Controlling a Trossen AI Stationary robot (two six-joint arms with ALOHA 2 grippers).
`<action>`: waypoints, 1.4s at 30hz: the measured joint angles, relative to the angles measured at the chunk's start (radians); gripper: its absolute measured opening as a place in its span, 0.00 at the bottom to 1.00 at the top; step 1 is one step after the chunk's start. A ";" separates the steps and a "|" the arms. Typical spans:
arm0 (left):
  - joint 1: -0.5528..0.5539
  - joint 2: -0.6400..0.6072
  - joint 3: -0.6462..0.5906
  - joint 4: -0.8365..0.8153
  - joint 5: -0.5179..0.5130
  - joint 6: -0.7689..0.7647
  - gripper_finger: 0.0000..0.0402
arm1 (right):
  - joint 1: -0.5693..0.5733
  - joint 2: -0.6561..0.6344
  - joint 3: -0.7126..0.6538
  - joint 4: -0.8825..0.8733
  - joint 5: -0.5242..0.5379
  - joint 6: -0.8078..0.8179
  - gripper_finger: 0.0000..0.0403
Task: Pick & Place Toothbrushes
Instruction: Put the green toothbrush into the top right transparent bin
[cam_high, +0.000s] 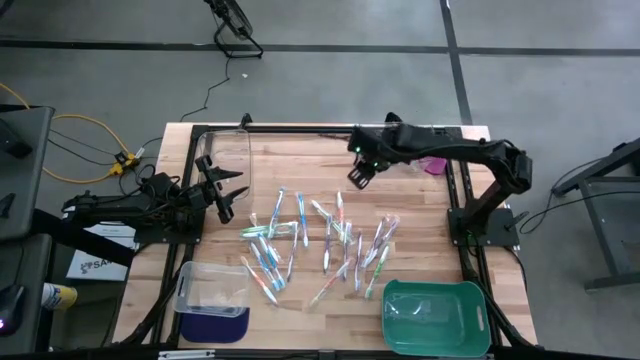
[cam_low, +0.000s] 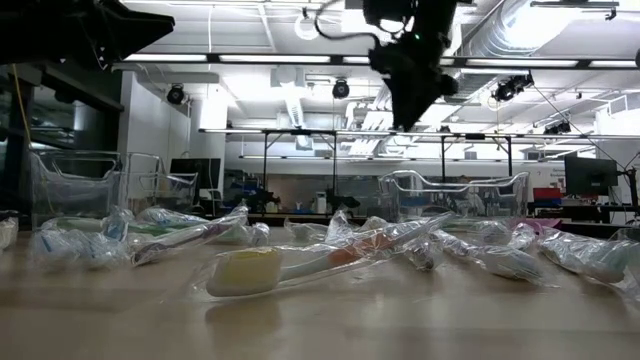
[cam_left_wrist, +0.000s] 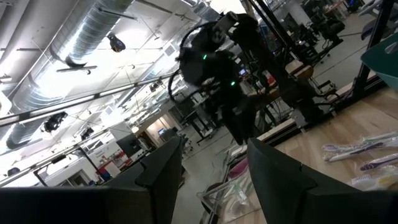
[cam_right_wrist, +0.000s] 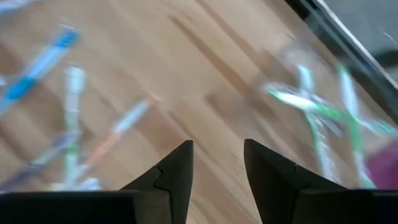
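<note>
Many thin translucent toothbrushes (cam_high: 320, 245) are spread on the wooden counter (cam_high: 300, 160); the left hand (cam_high: 228, 195) and right hand (cam_high: 358, 178) are held released, empty.

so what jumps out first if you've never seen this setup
The scatter of wrapped toothbrushes across the middle of the wooden table catches the eye first. Next, the right gripper hangs open above the far edge of the pile, while the left gripper waits open at the pile's left side. A green tray sits at the near right corner and a clear bin at the near left.
</note>
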 joint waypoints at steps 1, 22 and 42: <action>0.000 0.000 0.000 -0.001 0.000 0.000 0.44 | 0.021 0.000 0.000 0.025 0.000 -0.001 0.34; 0.000 0.000 0.000 -0.002 -0.002 -0.002 0.44 | 0.303 0.227 -0.001 0.306 0.081 -0.129 0.40; 0.000 0.000 0.000 -0.006 -0.002 0.000 0.44 | 0.254 0.432 0.001 0.519 0.082 -0.101 0.58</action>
